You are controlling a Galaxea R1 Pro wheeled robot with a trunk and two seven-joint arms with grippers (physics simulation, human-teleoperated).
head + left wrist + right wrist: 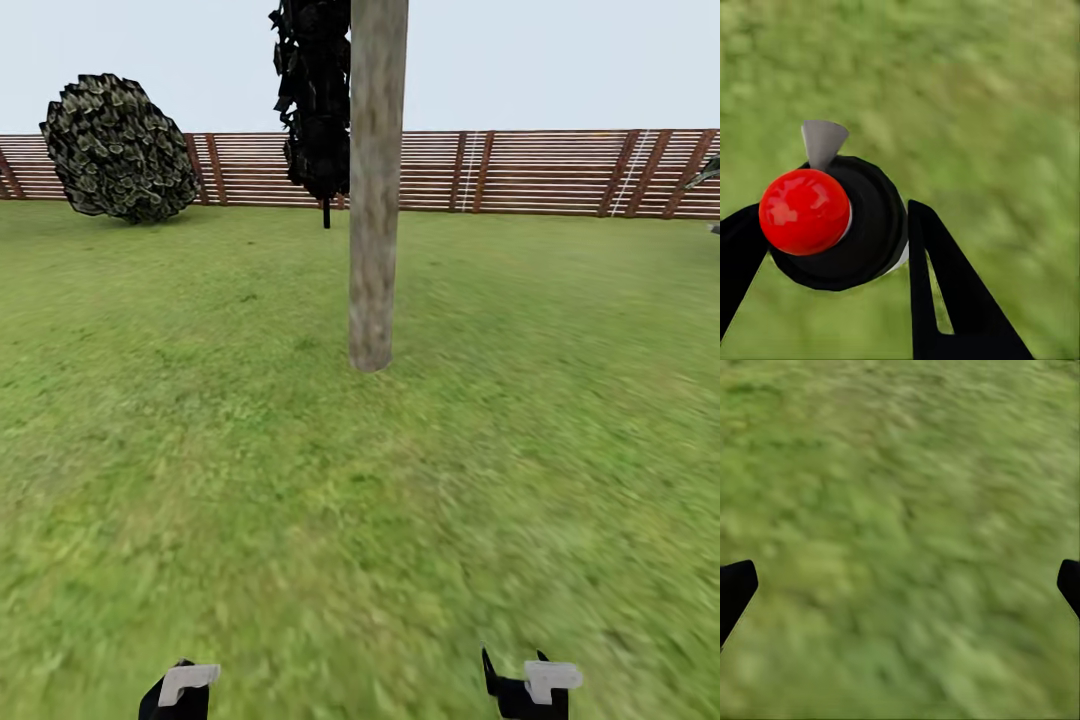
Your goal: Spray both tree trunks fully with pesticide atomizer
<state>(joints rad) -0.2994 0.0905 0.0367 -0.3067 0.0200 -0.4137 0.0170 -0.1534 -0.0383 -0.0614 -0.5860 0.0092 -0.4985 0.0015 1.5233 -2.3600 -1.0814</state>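
A: How far along? The lawn (pixel 200 450) is wide, and one tree trunk (pixel 376 200) stands ahead, centre, bare.

B: The atomizer (pixel 832 225) is picked up, the left gripper (pixel 825 255) closed around it. Right gripper (pixel 900 585) spread wide, empty. I'd judge spraying the trunk remains.

A tree trunk (pixel 376 190) rises from the grass floor (pixel 200 450) at the centre of the head view, running out of the top edge. Behind it, across the upper part of the frame, runs the fence (pixel 540 170), with a conifer (pixel 316 100) just left of the trunk before the fence and a round shrub (pixel 120 148) at the upper left. At the bottom edge, the left gripper (pixel 176 692) sits lower left and the right gripper (pixel 528 688) lower right, well apart, both before the trunk.
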